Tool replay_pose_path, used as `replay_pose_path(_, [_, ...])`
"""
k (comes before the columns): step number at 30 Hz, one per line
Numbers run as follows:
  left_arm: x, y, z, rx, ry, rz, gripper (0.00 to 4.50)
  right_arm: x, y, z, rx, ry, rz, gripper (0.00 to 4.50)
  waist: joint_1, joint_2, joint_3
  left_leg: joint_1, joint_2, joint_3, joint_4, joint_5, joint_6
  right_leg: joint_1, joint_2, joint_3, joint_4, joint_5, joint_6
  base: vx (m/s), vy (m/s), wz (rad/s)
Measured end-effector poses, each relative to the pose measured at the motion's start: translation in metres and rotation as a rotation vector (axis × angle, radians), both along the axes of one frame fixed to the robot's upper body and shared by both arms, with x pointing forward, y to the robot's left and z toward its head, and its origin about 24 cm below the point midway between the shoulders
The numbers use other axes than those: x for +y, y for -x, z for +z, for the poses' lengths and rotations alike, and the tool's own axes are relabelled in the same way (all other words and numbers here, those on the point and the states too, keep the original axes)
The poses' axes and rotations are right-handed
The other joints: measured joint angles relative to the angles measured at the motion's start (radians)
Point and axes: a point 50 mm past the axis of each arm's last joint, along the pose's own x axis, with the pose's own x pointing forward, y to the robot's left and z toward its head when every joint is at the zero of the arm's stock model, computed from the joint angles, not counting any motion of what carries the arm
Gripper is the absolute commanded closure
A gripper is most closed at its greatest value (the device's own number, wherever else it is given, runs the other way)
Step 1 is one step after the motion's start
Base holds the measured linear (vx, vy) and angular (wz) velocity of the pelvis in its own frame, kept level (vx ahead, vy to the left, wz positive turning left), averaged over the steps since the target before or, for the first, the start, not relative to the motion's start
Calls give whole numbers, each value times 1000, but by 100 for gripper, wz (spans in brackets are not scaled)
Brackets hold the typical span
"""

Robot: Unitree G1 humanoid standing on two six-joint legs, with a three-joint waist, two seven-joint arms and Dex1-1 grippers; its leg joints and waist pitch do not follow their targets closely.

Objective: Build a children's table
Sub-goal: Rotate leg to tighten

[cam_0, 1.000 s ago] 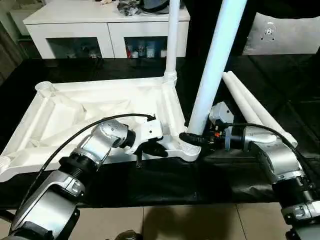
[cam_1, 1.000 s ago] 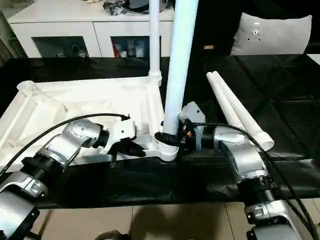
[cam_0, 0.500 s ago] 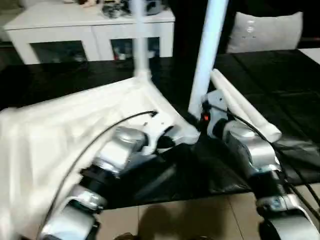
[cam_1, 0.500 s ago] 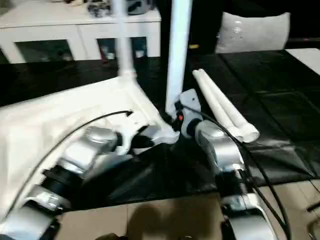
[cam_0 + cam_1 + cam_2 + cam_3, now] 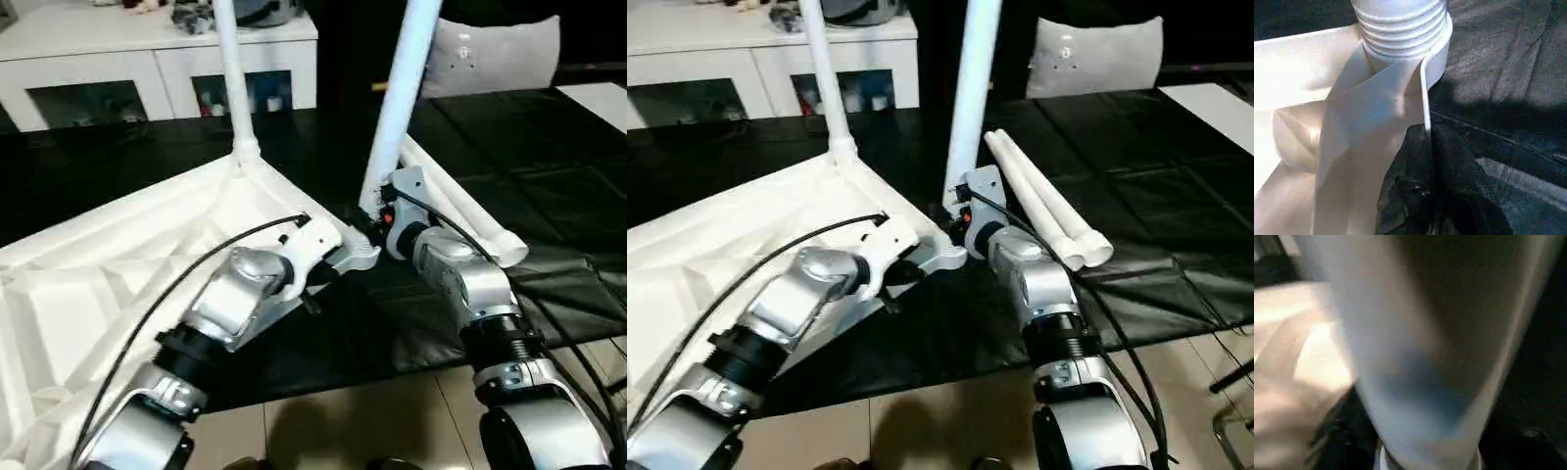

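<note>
The children's table (image 5: 118,264) lies upside down on the black-covered work table, its ribbed underside facing up. One white leg (image 5: 230,88) stands in the far corner socket. A second leg (image 5: 397,108) stands in the near right socket (image 5: 1400,29). Two loose legs (image 5: 460,211) lie side by side to the right. My left gripper (image 5: 318,284) is shut on the table's thin rim just beside that near socket. My right gripper (image 5: 370,220) is at the base of the second leg, its black fingers (image 5: 1332,440) standing on either side of it, slightly open.
A white cabinet (image 5: 147,59) with glass doors stands behind the work table, and a grey cushion (image 5: 490,54) lies at the back right. The work table's front edge (image 5: 411,362) runs close below both forearms, with tiled floor beyond it.
The whole picture has swung and tilted, so the camera has moved. Both grippers stay at the same corner of the table, and the right one has eased apart around the leg.
</note>
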Motion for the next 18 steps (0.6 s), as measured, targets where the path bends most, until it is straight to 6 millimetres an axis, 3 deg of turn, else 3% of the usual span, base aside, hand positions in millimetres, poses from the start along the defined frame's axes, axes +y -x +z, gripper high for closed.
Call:
replay_pose_path(5, [7, -1, 1, -17, 6, -44, 450, -7, 4, -5, -38, 56, 87, 135, 9, 1, 1, -1, 0, 0, 0, 0, 0, 0, 0, 0, 2, 6, -10, 0, 0, 0])
replay_pose_path(9, [11, -4, 4, -27, 15, -85, 450, -19, 15, -16, -22, 69, 165, 93, 30, 1, 1, -4, 0, 6, 0, 1, -1, -3, -1, 3, 4, 28, -22, 0, 0, 0])
replay_pose_path(14, [19, -6, 8, -24, 42, -140, 450, -44, 30, -7, -70, 70, 318, 57, 55, 1, 1, -7, 3, 8, -1, -4, -8, -9, -1, 2, 9, 30, -17, 62, -20, 1])
replay_pose_path(18, [30, -9, 11, -37, 51, -183, 450, -53, 37, 5, -120, 63, 430, 16, 63, 1, 1, -18, 5, 8, 4, -3, -6, -24, -1, 0, 23, 23, -23, 15, -6, 0])
